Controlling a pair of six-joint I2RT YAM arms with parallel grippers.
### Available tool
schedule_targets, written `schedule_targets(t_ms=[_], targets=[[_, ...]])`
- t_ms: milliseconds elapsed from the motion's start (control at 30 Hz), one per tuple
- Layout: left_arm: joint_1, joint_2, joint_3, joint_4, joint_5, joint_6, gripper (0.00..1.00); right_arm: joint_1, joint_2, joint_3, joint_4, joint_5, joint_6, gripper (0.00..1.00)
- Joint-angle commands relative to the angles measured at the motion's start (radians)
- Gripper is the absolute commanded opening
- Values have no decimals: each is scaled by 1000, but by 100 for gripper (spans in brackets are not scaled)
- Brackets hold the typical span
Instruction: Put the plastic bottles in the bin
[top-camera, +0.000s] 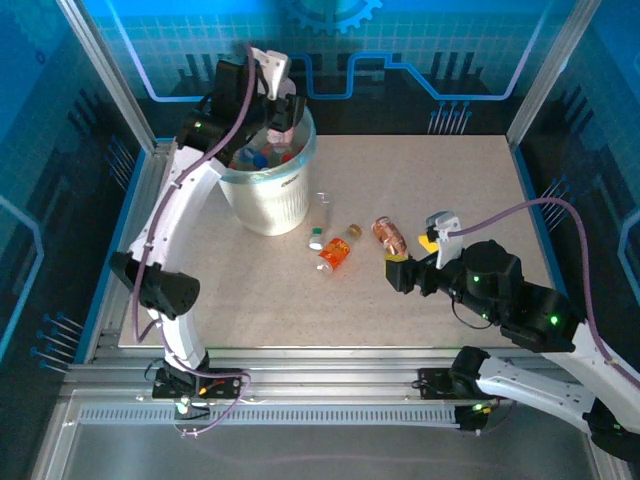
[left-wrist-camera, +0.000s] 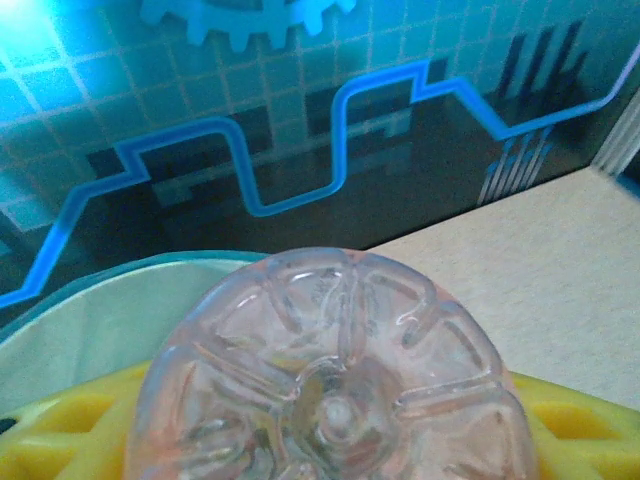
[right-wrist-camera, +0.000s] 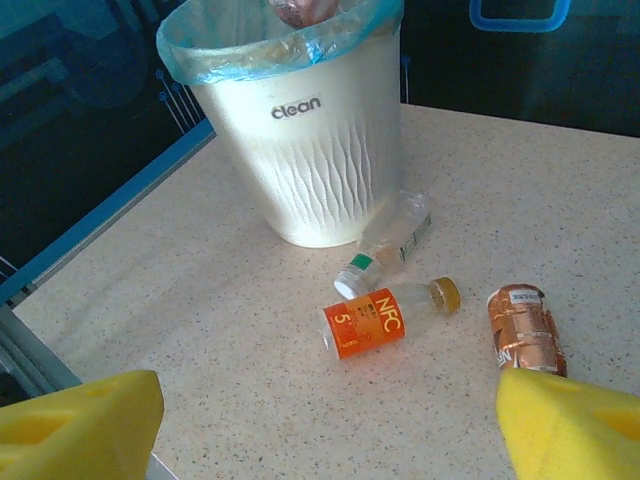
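Note:
My left gripper hangs over the bin, shut on a clear plastic bottle. In the left wrist view the bottle's ribbed base sits between the yellow pads, with the bin's teal rim behind it. Several capped bottles lie inside the bin. Three bottles lie on the table right of the bin: a clear one with a white cap, an orange-labelled one and a copper-labelled one. My right gripper stands open just right of them, holding nothing.
The bin carries a blue liner and stands near the table's back left corner. Metal posts and blue patterned walls enclose the table. A raised blue edge runs along the left side.

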Motion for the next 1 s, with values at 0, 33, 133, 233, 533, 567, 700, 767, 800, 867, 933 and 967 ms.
schedule_targets(t_ms=[0, 33, 133, 233, 533, 567, 700, 767, 800, 867, 933, 967], targets=[[4, 6, 16, -104, -123, 119, 47, 12, -4, 24, -36, 37, 13, 87], [4, 9, 3, -104, -146, 137, 47, 12, -2, 22, -39, 35, 15, 87], [9, 19, -41, -97, -170, 164, 47, 12, 4, 13, -41, 35, 18, 87], [11, 34, -56, -103, -182, 171, 48, 10, 16, 8, -43, 35, 20, 87], [16, 80, -99, -117, -269, 274, 48, 10, 41, 8, -75, 38, 36, 87], [17, 83, -106, -118, -278, 279, 48, 10, 40, 5, -78, 40, 36, 87], [20, 75, -68, -123, -249, 220, 48, 10, 33, 3, -93, 42, 43, 86], [18, 77, 4, -139, -258, 211, 47, 11, 29, 7, -99, 46, 44, 86], [17, 80, 38, -149, -264, 213, 47, 10, 27, 7, -101, 50, 45, 86], [19, 73, 100, -157, -268, 212, 47, 10, 23, 7, -106, 58, 53, 86], [19, 42, 111, -131, -278, 212, 46, 10, 17, 4, -106, 60, 60, 86], [19, 23, 109, -112, -289, 214, 45, 11, 15, 2, -107, 60, 65, 86]])
